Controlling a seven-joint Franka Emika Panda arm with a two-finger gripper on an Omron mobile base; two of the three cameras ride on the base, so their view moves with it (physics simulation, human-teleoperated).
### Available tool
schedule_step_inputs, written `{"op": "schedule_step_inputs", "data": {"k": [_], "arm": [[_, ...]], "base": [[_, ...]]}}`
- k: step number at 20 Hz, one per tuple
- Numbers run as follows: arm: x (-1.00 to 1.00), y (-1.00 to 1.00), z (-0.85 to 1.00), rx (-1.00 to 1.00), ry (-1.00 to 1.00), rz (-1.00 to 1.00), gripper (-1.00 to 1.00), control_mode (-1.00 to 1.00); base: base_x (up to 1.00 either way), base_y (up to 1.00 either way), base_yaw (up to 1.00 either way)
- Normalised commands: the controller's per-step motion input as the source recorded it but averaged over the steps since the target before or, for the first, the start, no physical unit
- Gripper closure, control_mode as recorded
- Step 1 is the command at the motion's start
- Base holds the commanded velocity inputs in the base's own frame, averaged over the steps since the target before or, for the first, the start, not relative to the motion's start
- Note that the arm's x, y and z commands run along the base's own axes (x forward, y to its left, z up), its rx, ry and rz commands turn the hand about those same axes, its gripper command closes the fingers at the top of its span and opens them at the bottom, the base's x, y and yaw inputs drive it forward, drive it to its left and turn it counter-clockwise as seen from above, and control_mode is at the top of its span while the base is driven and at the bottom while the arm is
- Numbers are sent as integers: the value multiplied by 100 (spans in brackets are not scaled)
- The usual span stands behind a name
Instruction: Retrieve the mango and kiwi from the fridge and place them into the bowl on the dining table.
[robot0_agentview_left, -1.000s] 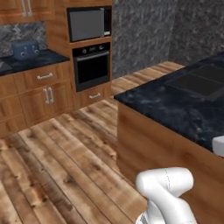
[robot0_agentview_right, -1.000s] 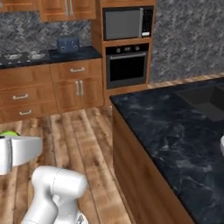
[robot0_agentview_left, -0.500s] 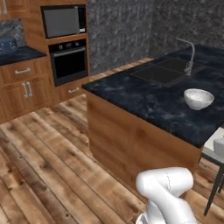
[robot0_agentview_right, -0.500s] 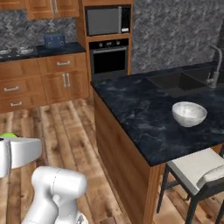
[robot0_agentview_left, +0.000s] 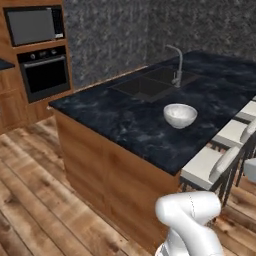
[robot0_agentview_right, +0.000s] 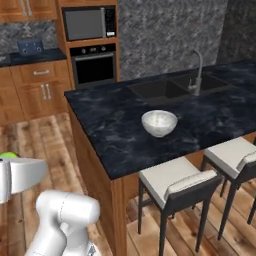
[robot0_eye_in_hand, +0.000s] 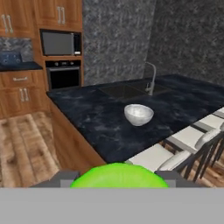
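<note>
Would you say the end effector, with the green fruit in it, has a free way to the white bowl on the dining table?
Probably yes: nothing stands around the bowl on the dining table, though the stools line its near edge.

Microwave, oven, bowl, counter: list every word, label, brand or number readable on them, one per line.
None can be read.
Microwave: control strip at its right edge too blurred, no characters legible.
Oven: no legible marking.
Bowl and dining table: plain, no text.

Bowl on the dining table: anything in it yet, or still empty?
Empty: the bowl sits upright on the dining table, with only white inside.
</note>
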Motion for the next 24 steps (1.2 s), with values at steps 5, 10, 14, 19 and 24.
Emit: {"op": "schedule_step_inputs", "data": {"k": [5,10,14,19,24], "arm": [[0,0,0,0,0,0,100,100],[0,0,0,0,0,0,100,100],[0,0,0,0,0,0,100,100],[0,0,0,0,0,0,100,100],[0,0,0,0,0,0,100,100]], "base": [[47,-89,-17],[53,-73,-18],[63,-59,-18],[66,-51,-17],[64,-47,-15]]}}
